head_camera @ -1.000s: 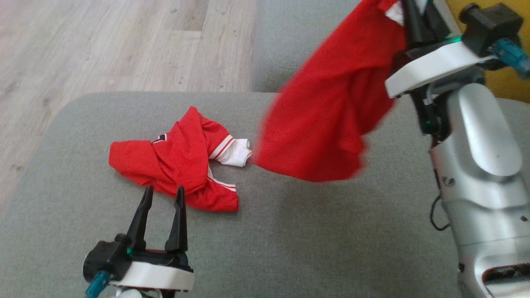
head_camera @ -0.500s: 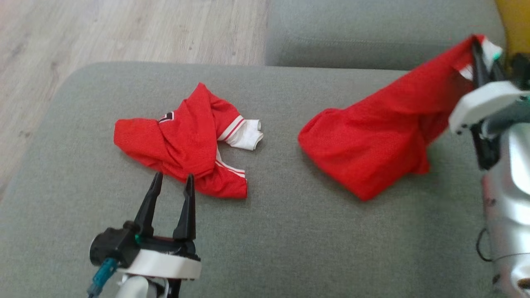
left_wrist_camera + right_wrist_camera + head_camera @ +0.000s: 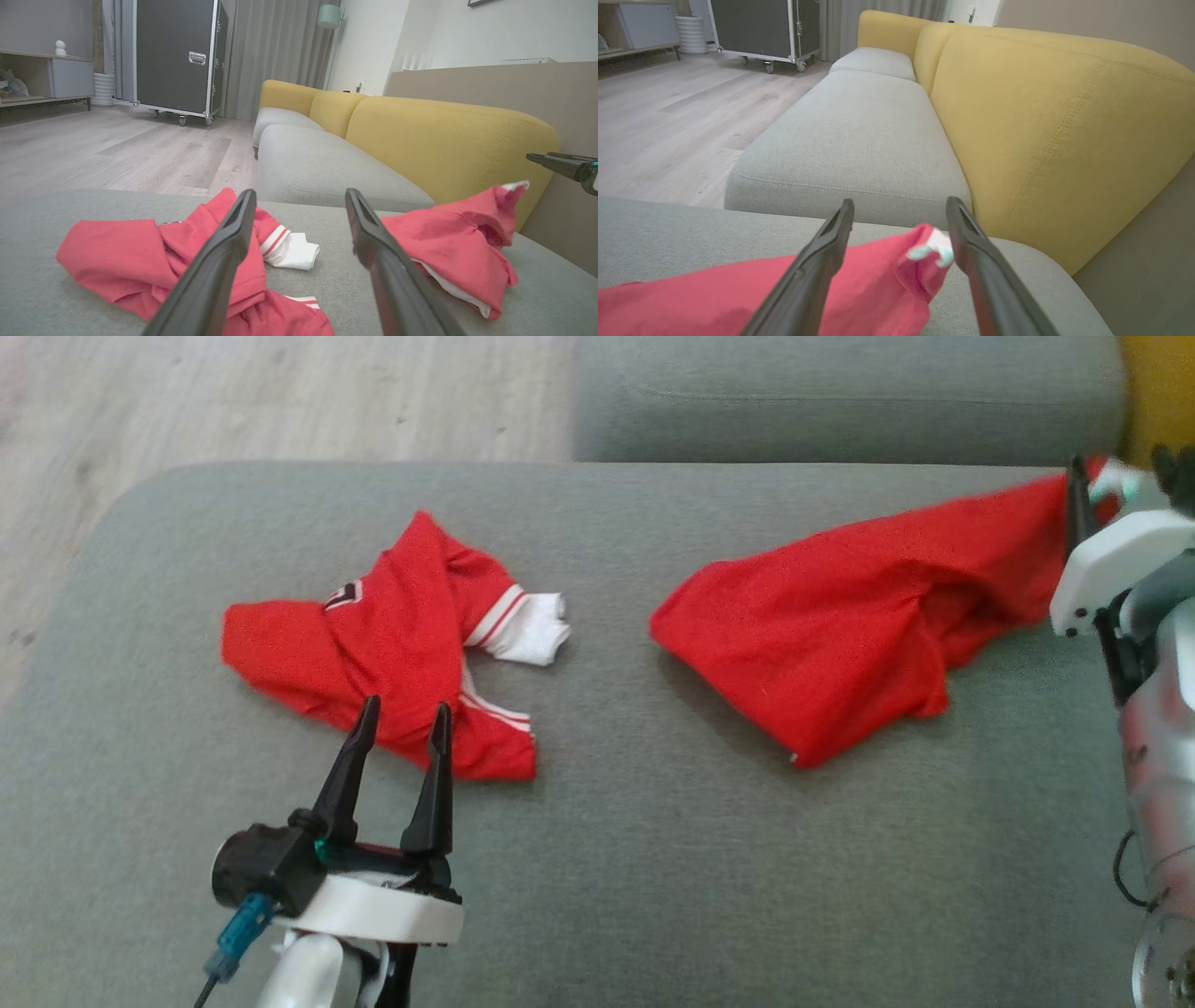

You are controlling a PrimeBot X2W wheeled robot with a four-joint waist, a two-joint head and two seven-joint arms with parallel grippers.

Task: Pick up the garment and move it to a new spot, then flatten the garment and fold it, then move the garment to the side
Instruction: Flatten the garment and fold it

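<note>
The red garment [image 3: 822,616] lies crumpled on the right half of the grey sofa seat [image 3: 653,859]. Its white-trimmed corner rises between the spread fingers of my right gripper [image 3: 1120,485], which is open at the seat's right edge. In the right wrist view that blurred corner [image 3: 927,242] hangs between the fingers of the gripper [image 3: 900,205]. A second red garment [image 3: 373,635] with white striped trim lies bunched on the left half. My left gripper [image 3: 406,709] is open, its tips at that garment's near edge, holding nothing.
A second grey seat cushion [image 3: 840,401] adjoins at the back. The yellow backrest [image 3: 1064,116] runs along the right side. Wood floor [image 3: 280,392] lies to the left and beyond. A black wheeled case [image 3: 173,56] stands far off.
The right gripper has brought the hanging garment down onto the seat and has opened. The garment now lies spread on the cushion. The head camera has shifted; the left gripper stays open.
</note>
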